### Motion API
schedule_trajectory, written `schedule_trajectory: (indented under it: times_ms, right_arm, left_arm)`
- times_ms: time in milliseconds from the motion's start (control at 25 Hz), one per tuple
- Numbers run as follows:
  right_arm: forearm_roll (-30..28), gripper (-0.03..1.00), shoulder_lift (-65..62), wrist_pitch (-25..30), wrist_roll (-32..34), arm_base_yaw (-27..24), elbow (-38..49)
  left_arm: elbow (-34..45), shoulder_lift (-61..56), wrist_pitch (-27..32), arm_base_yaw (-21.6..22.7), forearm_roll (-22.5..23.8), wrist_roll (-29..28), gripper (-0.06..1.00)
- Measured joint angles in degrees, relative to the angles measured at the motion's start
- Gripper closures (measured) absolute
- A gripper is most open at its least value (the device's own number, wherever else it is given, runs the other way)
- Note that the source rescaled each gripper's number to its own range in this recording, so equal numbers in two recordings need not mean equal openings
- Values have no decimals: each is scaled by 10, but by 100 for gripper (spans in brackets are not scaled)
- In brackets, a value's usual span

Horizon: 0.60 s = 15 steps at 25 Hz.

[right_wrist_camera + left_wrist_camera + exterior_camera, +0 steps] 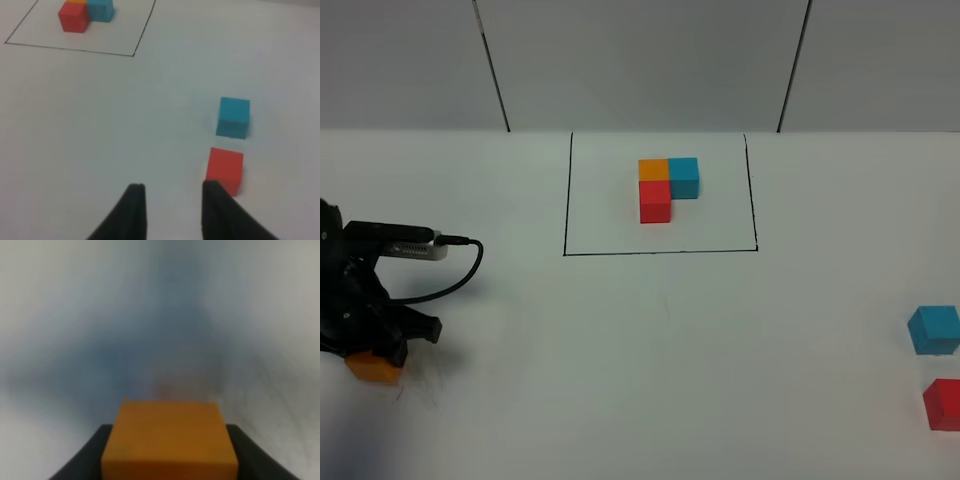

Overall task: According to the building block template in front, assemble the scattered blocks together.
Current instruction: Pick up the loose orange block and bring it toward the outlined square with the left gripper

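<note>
While the white table (650, 370) fills most of the high view, we log it first: a plain surface with a thin black rectangle (660, 252) drawn at its far middle.

Left arm (360, 300): dark, at the left edge of the high view, with a black cable (470, 265) looping off its wrist.

The building block template (667, 187) sits inside the rectangle, clear of the lines. It is an L of three joined cubes. Orange and blue stand side by side at the back, and red stands in front of the orange.

Scattered blocks:
- Blue cube (933, 330) and red cube (942, 404) lie at the right edge of the table, near each other but apart, with blue farther back. Both are well away from the template.
- Orange cube (170, 435) is at the near left, under the left arm.

Left gripper (170, 460): closed on the orange cube, with dark fingers (85, 462) pressed against two opposite sides. We cannot tell whether the cube rests on the table or is just off it.

Right gripper (172, 210): seen only in its wrist view. Its fingertips (135, 210) are drawn in to a narrow stance with nothing between them. The red cube lies just beside one tip, outside the gap, and the blue cube lies just beyond the red.
</note>
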Motion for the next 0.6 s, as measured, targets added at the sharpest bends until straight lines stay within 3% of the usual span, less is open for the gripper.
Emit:
schedule_trajectory:
  times_ms: [160,360,440,600]
  right_arm:
    - [0,97,0,0,0,0,0]
    - [0,97,0,0,0,0,0]
    - [0,97,0,0,0,0,0]
    - [0,97,0,0,0,0,0]
  left_arm:
    - [-66,0,65,0,-61,87,94]
    - [-139,0,116,-9,-165,264,94]
    - [-160,0,122,-24,-185,320,94]
    - [-194,2,126,-71,-180,370,94]
